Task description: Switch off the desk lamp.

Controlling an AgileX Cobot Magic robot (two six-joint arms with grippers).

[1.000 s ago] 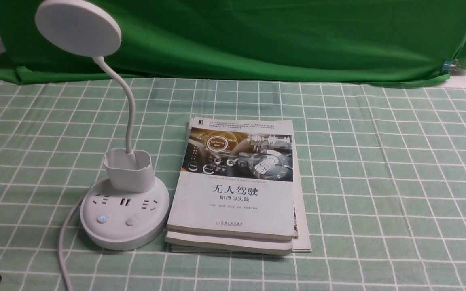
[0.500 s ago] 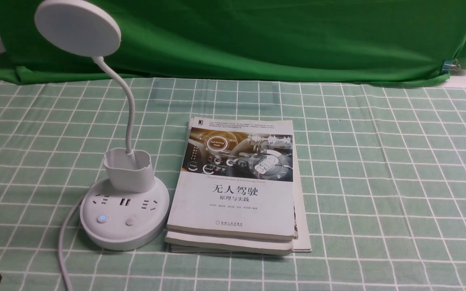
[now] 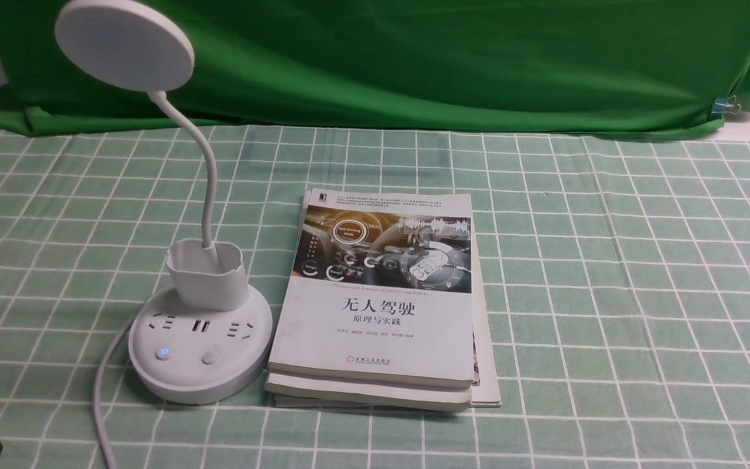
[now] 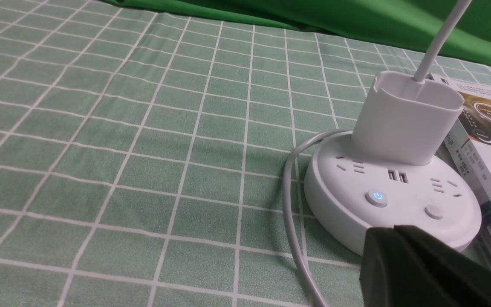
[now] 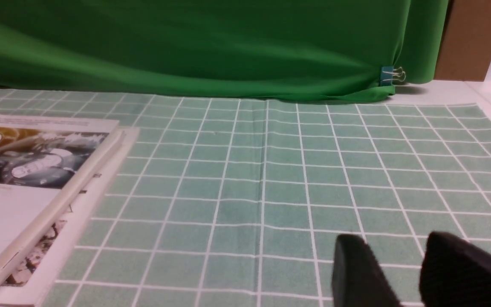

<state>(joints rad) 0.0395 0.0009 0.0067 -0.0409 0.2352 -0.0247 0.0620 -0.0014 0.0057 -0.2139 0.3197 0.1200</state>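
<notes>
The white desk lamp [image 3: 199, 352] stands at the left of the table, its disc head [image 3: 124, 45] raised on a curved neck above a small cup. On its round base a blue-lit button [image 3: 165, 352] sits beside a plain button [image 3: 209, 357]. In the left wrist view my left gripper [image 4: 394, 230] is shut and empty, its tip just short of the base's near rim [image 4: 392, 200], close to the lit button [image 4: 376, 198] and the plain button [image 4: 433, 211]. Over bare cloth in the right wrist view my right gripper [image 5: 394, 241] is open, holding nothing.
A stack of books [image 3: 378, 299] lies right against the lamp base. The lamp's white cable [image 3: 103, 391] runs from the base toward the near edge. A green backdrop cloth [image 3: 414, 58] hangs at the back. A cardboard box [image 5: 469, 38] stands at far right.
</notes>
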